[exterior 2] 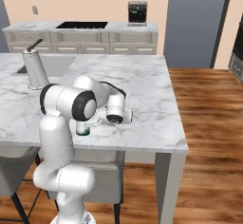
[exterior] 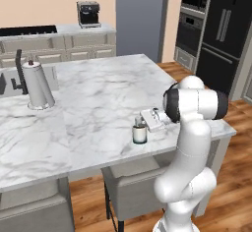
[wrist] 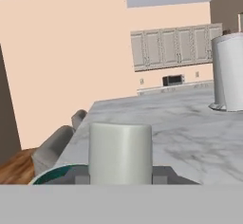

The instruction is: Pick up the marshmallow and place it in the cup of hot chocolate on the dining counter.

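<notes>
Claw [wrist: 120,174] clamped on small white cylindrical marshmallow [wrist: 120,153], poised over pale grey cup of hot chocolate [exterior: 140,134] near white-veined marble worktop [exterior: 108,98] front edge; off-centre release risks bouncing off rim

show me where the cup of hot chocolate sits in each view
Left base view: cup of hot chocolate near the counter's front edge, right of centre, under the tool.
Right base view: lower left of centre, cup mostly hidden behind the arm.
Hand view: its teal rim at bottom left.
Shared landmark: the tall white cylinder.
</notes>
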{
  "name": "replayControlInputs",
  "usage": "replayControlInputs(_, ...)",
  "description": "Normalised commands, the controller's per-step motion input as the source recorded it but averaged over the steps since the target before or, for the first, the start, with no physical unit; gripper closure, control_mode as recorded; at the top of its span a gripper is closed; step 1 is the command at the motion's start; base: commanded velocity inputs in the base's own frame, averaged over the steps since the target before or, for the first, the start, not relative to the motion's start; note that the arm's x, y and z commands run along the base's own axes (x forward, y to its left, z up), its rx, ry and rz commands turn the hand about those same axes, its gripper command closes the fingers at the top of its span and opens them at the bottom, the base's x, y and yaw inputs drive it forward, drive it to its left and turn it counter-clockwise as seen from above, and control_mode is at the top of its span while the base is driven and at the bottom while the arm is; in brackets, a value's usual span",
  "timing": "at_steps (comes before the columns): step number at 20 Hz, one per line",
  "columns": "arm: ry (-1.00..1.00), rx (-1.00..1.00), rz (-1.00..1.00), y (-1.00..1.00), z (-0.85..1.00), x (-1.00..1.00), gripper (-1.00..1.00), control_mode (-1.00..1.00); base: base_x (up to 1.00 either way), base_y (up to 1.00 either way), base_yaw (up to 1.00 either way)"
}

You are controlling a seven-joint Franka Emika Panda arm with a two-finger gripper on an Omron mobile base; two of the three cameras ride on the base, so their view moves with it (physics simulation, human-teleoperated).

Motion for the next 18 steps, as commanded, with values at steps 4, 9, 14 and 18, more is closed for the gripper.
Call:
replayControlInputs(4, -0.01, 0.0, 0.0, 0.04, -0.16, -0.13, 1.0, -1.0, 0.0, 0.0, 0.0)
replayControlInputs(9, -0.13, 0.0, 0.0, 0.33, 0.0, -0.69, 1.0, -1.0, 0.0, 0.0, 0.0)
replayControlInputs(14, -0.09, -0.01, 0.0, 0.34, 0.0, -0.16, 1.0, -1.0, 0.0, 0.0, 0.0)
replayControlInputs(18, -0.11, 0.0, 0.0, -0.04, 0.01, -0.06, 1.0, -1.0, 0.0, 0.0, 0.0)
